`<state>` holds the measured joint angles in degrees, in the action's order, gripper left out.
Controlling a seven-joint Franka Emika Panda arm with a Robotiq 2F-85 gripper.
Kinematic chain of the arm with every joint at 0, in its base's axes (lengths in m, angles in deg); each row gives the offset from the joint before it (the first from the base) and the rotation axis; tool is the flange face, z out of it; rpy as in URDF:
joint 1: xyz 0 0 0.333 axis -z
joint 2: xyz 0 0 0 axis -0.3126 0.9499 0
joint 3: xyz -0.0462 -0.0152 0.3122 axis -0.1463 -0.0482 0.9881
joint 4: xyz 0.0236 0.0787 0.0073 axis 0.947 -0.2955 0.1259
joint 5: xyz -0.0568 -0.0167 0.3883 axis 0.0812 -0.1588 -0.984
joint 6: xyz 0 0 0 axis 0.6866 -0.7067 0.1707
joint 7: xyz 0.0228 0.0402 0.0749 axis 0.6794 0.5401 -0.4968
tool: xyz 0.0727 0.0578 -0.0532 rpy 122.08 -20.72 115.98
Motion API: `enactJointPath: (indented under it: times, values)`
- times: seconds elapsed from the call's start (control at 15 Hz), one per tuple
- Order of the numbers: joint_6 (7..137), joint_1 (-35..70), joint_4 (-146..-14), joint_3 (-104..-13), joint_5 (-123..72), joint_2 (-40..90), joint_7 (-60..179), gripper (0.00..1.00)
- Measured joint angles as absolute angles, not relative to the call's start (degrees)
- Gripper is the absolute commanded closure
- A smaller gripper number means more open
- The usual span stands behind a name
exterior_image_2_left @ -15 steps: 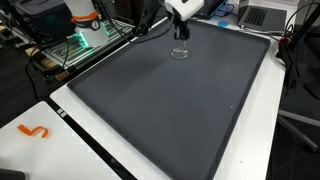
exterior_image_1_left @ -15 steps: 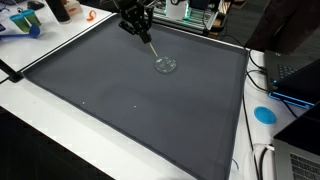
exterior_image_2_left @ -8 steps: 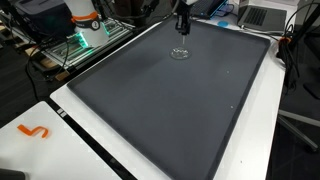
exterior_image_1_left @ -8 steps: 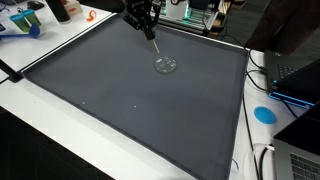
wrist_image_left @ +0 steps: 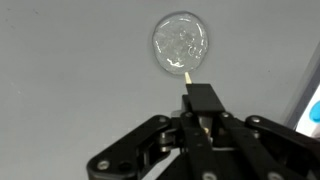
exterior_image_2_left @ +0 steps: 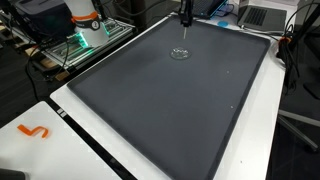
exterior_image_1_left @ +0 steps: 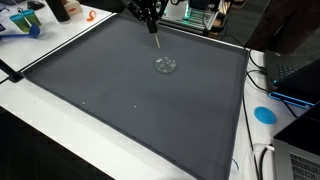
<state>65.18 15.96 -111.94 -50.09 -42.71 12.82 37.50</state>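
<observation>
The claw point(wrist_image_left: 203, 108) is seen clenched on 1 thin pale stick point(wrist_image_left: 189, 82), with both fingers pressed against it and no gap left between them. The stick's long axis runs straight out from the fingertips. In the wrist view its free end is pointed at the near rim of a clear round dish point(wrist_image_left: 181, 43), which lies directly ahead of the claw.

In both exterior views the claw point(exterior_image_1_left: 148, 10) point(exterior_image_2_left: 186, 10) is held well above the dark mat point(exterior_image_1_left: 130, 105), at the mat's far end. The stick point(exterior_image_1_left: 155, 35) hangs down from it, slightly slanted in an exterior view and nearly upright point(exterior_image_2_left: 185, 30) in another. The dish point(exterior_image_1_left: 166, 65) point(exterior_image_2_left: 180, 53) rests flat on the mat, below the stick's tip and a little nearer the cameras. The tip appears to be held apart from the dish, with air between them, though contact cannot be ruled out from the wrist view alone.

The mat covers most of the white counter point(exterior_image_1_left: 45, 140). 1 blue disc point(exterior_image_1_left: 264, 114) lies on the counter beyond the mat's edge, well apart from the dish.
</observation>
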Motion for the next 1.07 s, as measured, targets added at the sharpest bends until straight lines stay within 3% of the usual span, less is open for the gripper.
enactJointPath:
  times: [0.6,0.67,1.07]
  values:
    - [60.25,13.30,-108.49,-48.74,-35.75,10.72,46.84,0.97]
    - [59.43,13.08,-108.09,-48.66,-35.24,10.57,47.04,0.87]
    - [58.19,12.77,-107.38,-48.44,-34.36,10.29,47.38,0.87]
